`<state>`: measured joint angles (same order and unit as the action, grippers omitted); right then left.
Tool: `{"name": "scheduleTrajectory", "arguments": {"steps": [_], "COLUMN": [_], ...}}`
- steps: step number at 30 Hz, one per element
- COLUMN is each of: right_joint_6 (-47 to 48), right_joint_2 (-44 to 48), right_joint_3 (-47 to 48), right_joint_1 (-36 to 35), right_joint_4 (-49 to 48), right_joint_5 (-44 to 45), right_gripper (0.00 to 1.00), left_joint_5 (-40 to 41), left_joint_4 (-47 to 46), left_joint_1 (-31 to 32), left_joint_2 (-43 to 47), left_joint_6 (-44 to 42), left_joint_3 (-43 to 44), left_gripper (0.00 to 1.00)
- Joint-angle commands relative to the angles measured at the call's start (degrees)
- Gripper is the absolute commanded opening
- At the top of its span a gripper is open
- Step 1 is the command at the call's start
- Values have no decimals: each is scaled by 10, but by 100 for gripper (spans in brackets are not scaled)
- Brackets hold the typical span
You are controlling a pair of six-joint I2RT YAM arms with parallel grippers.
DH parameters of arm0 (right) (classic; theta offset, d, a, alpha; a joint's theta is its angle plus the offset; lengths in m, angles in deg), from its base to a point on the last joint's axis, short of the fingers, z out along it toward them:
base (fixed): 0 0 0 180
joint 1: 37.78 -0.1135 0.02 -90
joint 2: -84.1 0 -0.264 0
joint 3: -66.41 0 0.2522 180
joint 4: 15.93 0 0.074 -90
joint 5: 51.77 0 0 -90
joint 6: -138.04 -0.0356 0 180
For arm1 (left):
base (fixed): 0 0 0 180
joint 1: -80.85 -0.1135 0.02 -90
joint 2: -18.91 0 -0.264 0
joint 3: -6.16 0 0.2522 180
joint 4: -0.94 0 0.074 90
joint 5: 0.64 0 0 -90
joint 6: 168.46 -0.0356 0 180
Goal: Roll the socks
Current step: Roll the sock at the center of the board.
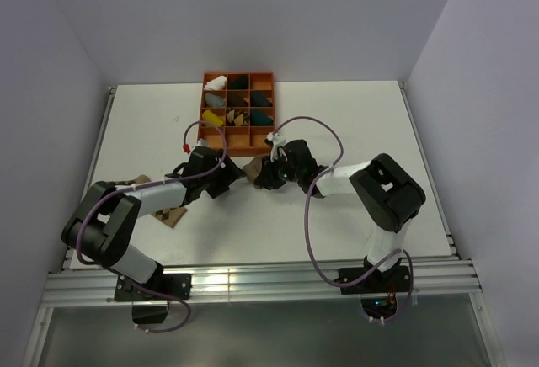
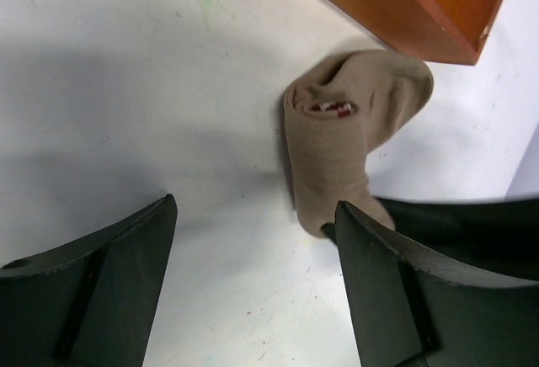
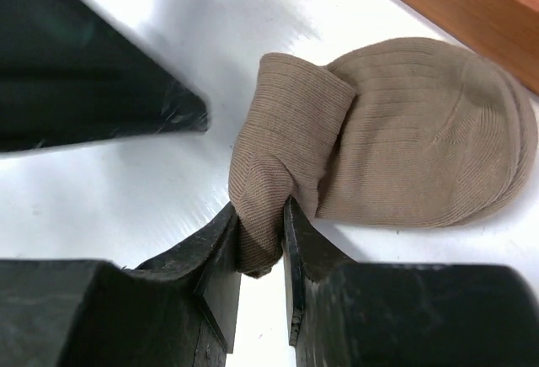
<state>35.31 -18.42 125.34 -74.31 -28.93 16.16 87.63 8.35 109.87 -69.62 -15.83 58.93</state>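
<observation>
Tan sock (image 3: 404,140) bunched into a loose roll on the desk (image 1: 337,114), just beside the orange compartment tray (image 2: 396,13). Right pincer (image 3: 261,220) clamps its trailing end; left pincer (image 2: 254,215) spread wide, empty. Argyle sock (image 1: 173,215) lies unrolled under the left arm. Judged under halfway.

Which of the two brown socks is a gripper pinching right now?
The plain tan sock, clamped by the right gripper near the orange tray; the argyle sock lies loose beneath the left arm.
</observation>
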Motion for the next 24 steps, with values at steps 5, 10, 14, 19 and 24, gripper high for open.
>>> {"name": "scheduleTrajectory", "arguments": {"steps": [5,10,14,19,24], "right_joint_6": [-61,-80,-97,-99,-109], "right_joint_2": [-54,-84,-109,-132,-146], "right_joint_3": [59,93,104,124,132], "right_joint_1": [49,68,85,101,105], "right_joint_4": [66,94,88,116,111], "right_joint_5": [-163,-225,-261,-281,-313], "right_gripper": [0,0,0,0,0], "left_joint_5": [-22,-46,-55,-27,5], "left_joint_4": [-168,-250,-300,-285,-257], "left_joint_1": [-1,-1,0,0,0], "left_joint_2": [17,-15,-46,-64,-71], "left_joint_6": [21,35,43,51,57], "left_joint_3": [-66,-74,-75,-67,-67], "left_gripper": [80,77,76,76,77]}}
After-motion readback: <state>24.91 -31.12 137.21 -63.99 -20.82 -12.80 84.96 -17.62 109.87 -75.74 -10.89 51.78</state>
